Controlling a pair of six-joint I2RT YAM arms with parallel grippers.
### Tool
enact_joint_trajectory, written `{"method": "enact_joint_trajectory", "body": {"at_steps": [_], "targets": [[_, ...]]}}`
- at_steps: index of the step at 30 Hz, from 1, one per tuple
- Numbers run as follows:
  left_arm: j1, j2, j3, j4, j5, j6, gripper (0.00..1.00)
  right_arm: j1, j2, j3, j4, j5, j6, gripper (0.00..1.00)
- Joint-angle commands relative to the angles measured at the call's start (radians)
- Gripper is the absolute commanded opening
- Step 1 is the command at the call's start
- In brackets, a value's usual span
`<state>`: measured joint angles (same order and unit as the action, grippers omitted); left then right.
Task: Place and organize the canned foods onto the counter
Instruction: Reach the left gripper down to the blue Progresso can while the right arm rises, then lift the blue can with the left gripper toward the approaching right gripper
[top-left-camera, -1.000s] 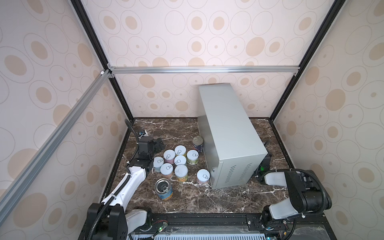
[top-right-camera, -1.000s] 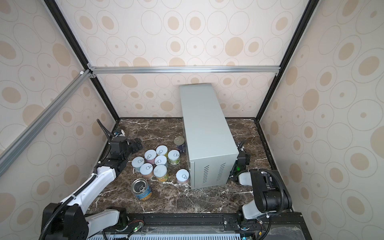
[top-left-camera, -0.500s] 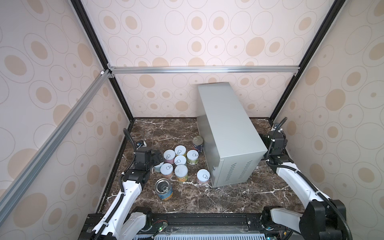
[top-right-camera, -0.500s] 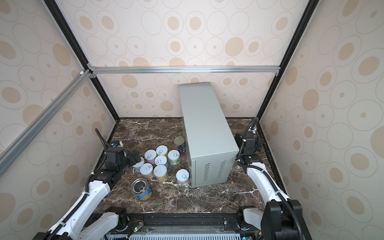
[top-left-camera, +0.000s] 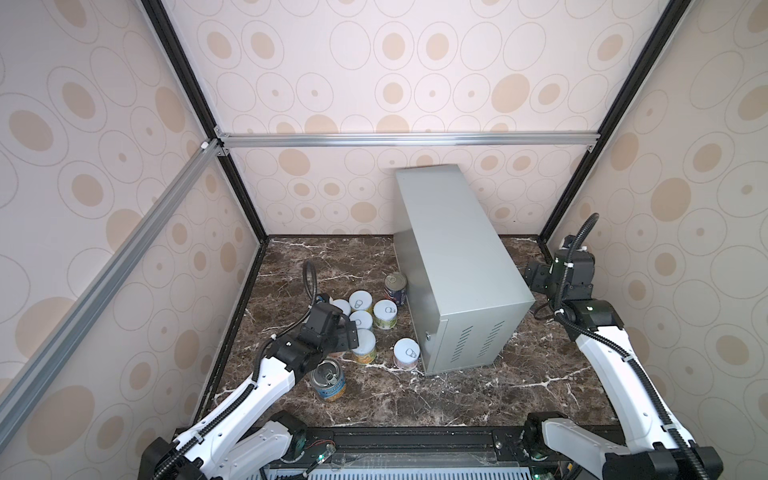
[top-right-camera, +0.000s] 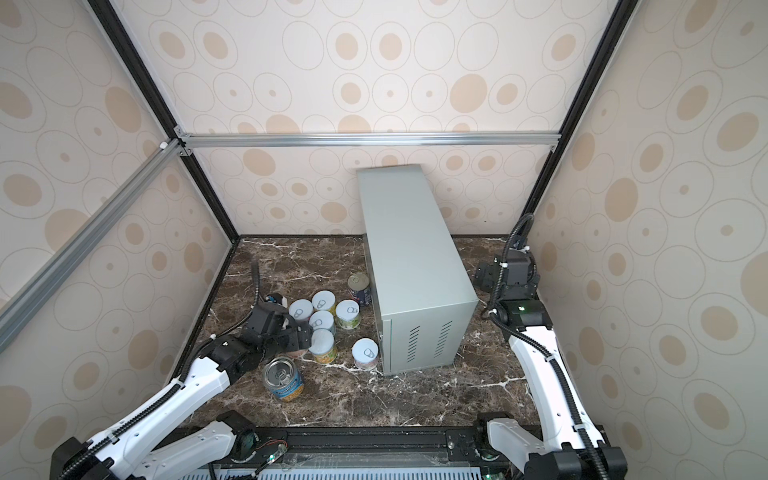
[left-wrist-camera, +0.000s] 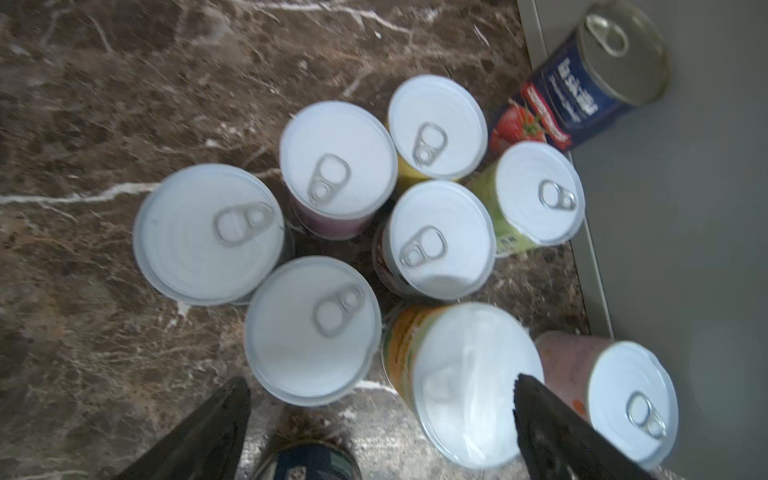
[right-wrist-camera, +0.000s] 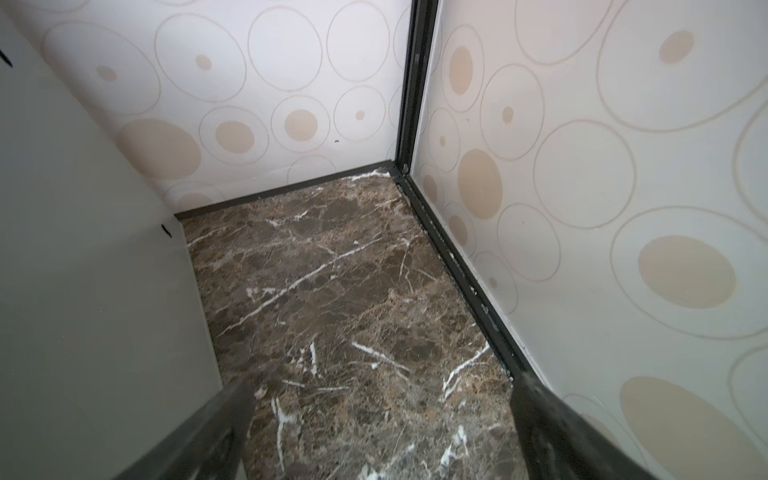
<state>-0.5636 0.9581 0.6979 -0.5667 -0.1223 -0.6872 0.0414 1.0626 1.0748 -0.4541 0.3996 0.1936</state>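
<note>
You have soft, even light from overhead in both top views; shadows beside the box (top-left-camera: 453, 266) are faint. Your left wrist view is motion-blurred, and the cans (left-wrist-camera: 336, 166) near the box glare white. The right gripper (right-wrist-camera: 382, 382) looks soft-edged.

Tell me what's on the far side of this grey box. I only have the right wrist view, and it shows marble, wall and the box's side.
Observer: The cans stand in a cluster on the marble on the other side of the box. None is on its top.
Operator: Where's the left gripper?
Observer: The left gripper hovers over that cluster with its jaws open, holding nothing.
Operator: Is any can up against the box?
Observer: The navy-red can stands close against the box's side wall. A top view can't settle whether they touch.
</note>
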Motion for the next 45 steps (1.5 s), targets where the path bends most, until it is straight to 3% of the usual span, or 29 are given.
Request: {"method": "enact_joint_trajectory", "body": {"at_steps": [1, 6, 16, 28, 35, 41, 45], "targets": [[-0.07, -0.005, -0.001, -0.109, -0.053, -0.134, 0.98, -0.008, -0.058, -0.018, -0.08, -0.031, 0.031, 1.0], [-0.167, -0.037, 0.013, -0.247, -0.146, -0.238, 0.98, -0.014, -0.089, -0.025, -0.095, -0.039, 0.011, 1.0], [-0.2, -0.031, 0.051, -0.426, -0.233, -0.3, 0.98, -0.014, -0.173, -0.062, -0.091, -0.11, 0.013, 1.0], [-0.4, -0.015, -0.001, -0.537, -0.224, -0.508, 0.98, -0.015, -0.197, -0.05, -0.117, -0.122, -0.019, 1.0], [-0.445, -0.027, -0.03, -0.542, -0.216, -0.558, 0.98, -0.014, -0.207, -0.037, -0.126, -0.127, -0.024, 1.0], [-0.483, -0.05, -0.07, -0.507, -0.213, -0.579, 0.76, -0.015, -0.222, -0.024, -0.136, -0.127, -0.028, 1.0], [-0.516, -0.032, -0.07, -0.471, -0.224, -0.577, 0.67, -0.014, -0.224, -0.013, -0.144, -0.129, -0.03, 1.0]]}}
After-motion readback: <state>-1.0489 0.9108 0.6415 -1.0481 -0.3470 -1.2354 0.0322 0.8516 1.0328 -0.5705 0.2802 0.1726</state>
